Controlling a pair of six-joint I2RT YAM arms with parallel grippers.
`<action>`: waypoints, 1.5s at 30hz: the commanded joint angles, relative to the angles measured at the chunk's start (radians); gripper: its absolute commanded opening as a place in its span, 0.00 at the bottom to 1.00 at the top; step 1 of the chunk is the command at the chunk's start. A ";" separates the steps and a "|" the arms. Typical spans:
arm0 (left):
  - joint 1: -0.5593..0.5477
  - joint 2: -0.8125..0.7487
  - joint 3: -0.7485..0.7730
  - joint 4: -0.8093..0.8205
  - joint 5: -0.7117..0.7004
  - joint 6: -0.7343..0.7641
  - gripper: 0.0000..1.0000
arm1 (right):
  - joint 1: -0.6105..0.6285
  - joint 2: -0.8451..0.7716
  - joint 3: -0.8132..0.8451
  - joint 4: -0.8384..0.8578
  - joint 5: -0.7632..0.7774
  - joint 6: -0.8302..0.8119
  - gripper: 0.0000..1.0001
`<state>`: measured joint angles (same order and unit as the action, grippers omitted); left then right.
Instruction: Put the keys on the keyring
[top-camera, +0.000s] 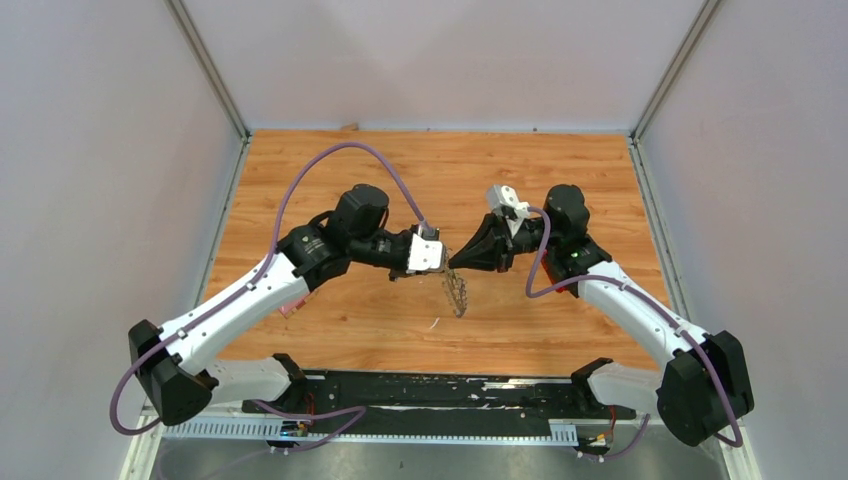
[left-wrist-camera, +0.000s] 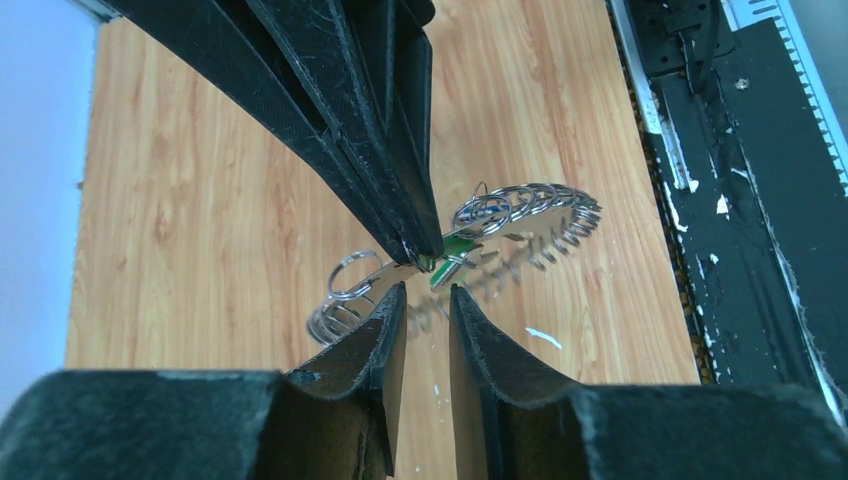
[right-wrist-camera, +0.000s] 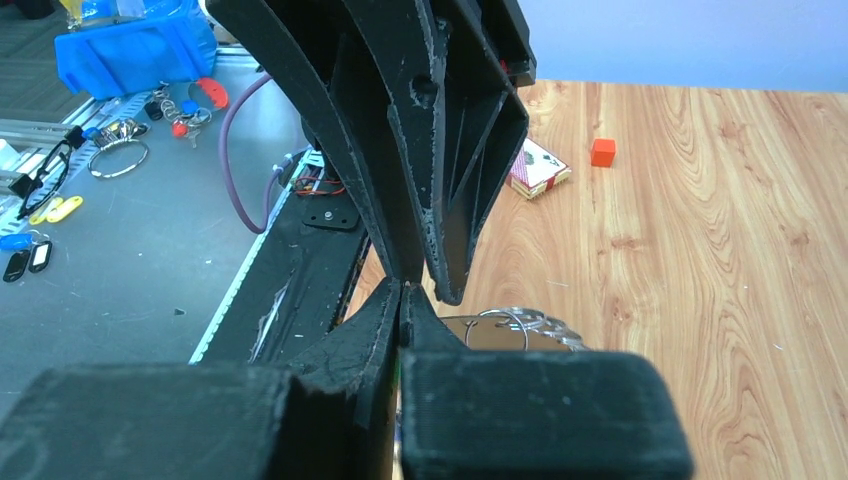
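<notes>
Here we see the right gripper (left-wrist-camera: 420, 250) pressed together, pinching the keyring (left-wrist-camera: 525, 198) beside a green key (left-wrist-camera: 455, 248). The left gripper (left-wrist-camera: 428, 310) stands narrowly spread just below, gripping nothing.

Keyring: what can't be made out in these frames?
Top view: the keyring is tiny and edge-on; no single key can be told apart.
Left wrist view: the green key is half behind the right gripper; whether it is threaded on the keyring is unclear.
Right wrist view: that gripper's own fingers hide most of the keyring.
</notes>
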<state>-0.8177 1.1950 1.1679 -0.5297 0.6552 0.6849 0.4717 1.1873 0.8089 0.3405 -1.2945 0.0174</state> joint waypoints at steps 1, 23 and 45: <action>-0.003 0.012 0.000 0.050 0.039 -0.048 0.28 | -0.007 -0.030 0.026 0.060 -0.002 0.014 0.00; -0.003 0.015 -0.054 0.167 0.075 -0.161 0.08 | -0.012 -0.035 0.018 0.066 0.019 0.016 0.00; 0.024 -0.047 -0.082 0.225 0.059 -0.228 0.00 | -0.025 -0.039 0.065 -0.153 0.143 -0.162 0.00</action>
<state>-0.7948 1.1919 1.0618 -0.3084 0.6907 0.4824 0.4572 1.1667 0.8169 0.2310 -1.2247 -0.0723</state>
